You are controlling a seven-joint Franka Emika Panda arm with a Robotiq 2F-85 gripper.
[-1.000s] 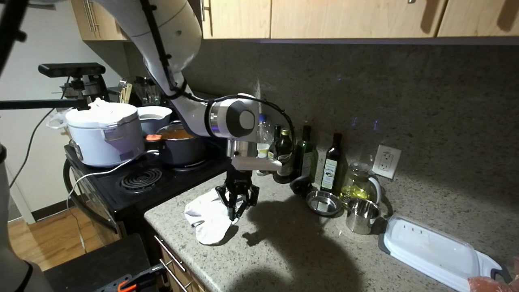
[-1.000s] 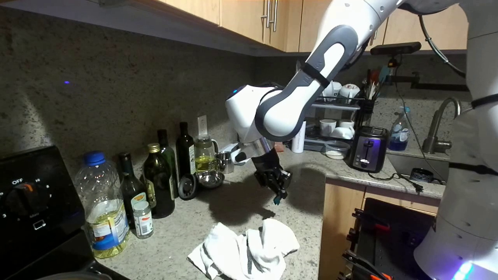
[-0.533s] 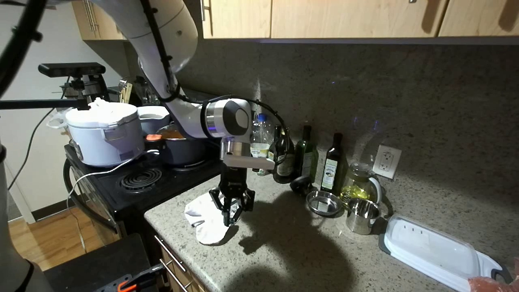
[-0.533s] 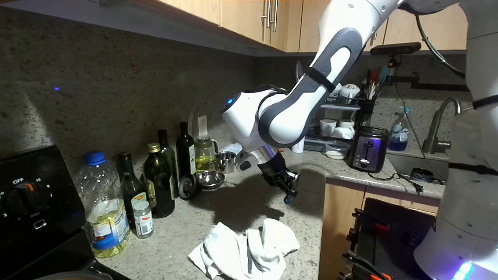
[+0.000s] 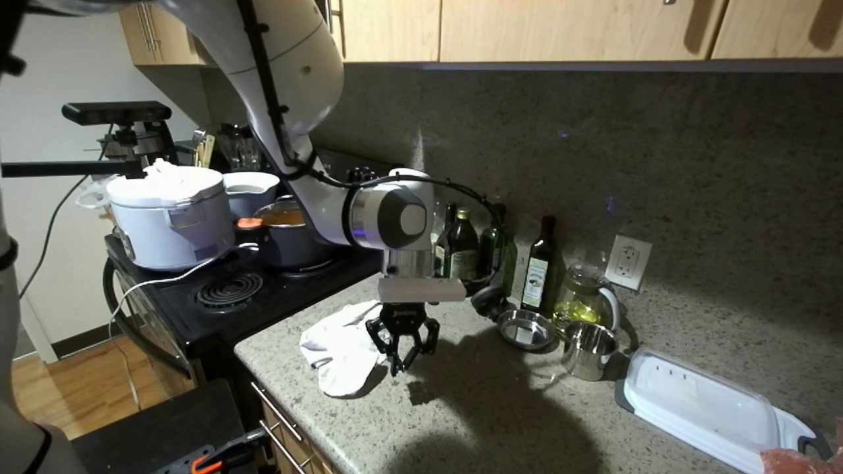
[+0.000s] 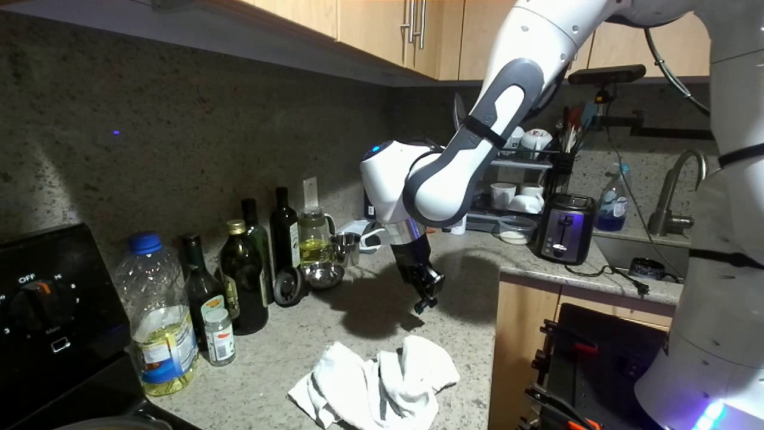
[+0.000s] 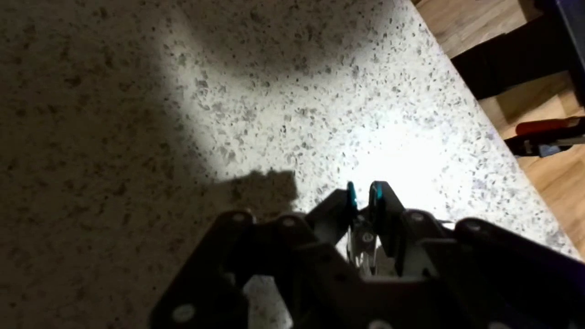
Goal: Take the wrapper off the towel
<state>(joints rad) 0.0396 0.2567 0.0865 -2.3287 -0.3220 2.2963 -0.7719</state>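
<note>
Wrist view shows the jaws nearly closed, a narrow gap between their fingertips (image 7: 386,201). Both exterior views show them above the tabletop (image 5: 369,434), near the crumpled white towel (image 6: 394,382) lying on it. In an exterior view the towel is left of the jaws, and dark bottles (image 5: 465,253) stand on the far side.

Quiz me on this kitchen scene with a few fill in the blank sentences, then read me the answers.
The crumpled towel is ____ in color.
The plastic oil bottle is topped by a ____ cap.
The rice cooker sits on the black coil-burner ____.
Rather than touching, the gripper and towel are ____.

Missing words: white; blue; stove; apart.
</note>
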